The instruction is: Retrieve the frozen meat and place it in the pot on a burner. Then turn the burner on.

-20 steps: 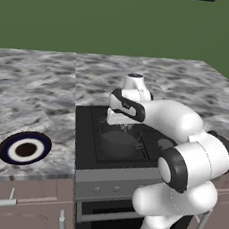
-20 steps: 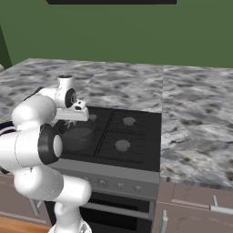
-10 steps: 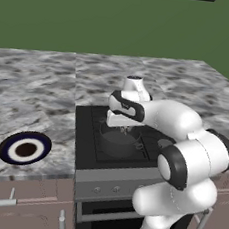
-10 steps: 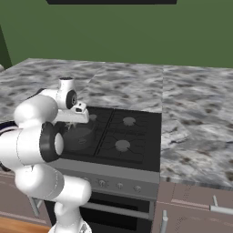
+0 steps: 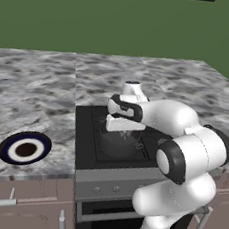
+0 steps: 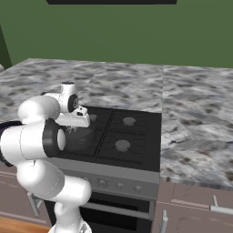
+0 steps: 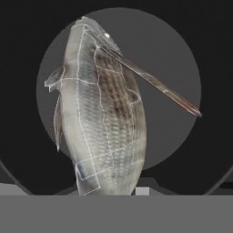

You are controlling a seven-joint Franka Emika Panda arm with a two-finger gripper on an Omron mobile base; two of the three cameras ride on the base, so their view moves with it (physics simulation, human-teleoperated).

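On the grey marbled stone worktop (image 5: 33,92) in the left base view lies a dark-blue-rimmed white plate with a brown centre (image 5: 24,148), left of the black four-burner cooktop (image 6: 125,136). Both base views show the end effector (image 5: 124,132) poised above the round, low, dark grey metal pot (image 6: 78,139). The hand view shows the pale, scaly grey frozen meat (image 7: 103,118) clenched in the end effector, hanging over the pot's bare floor.

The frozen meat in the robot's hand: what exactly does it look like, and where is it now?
The frozen meat looks like a whole fish: a pale grey, scaly, mottled body with a browner patch, small fins and one long thin fin jutting out. In the hand view it hangs lengthwise from the shut gripper, over the round dark grey pot on the black cooktop.
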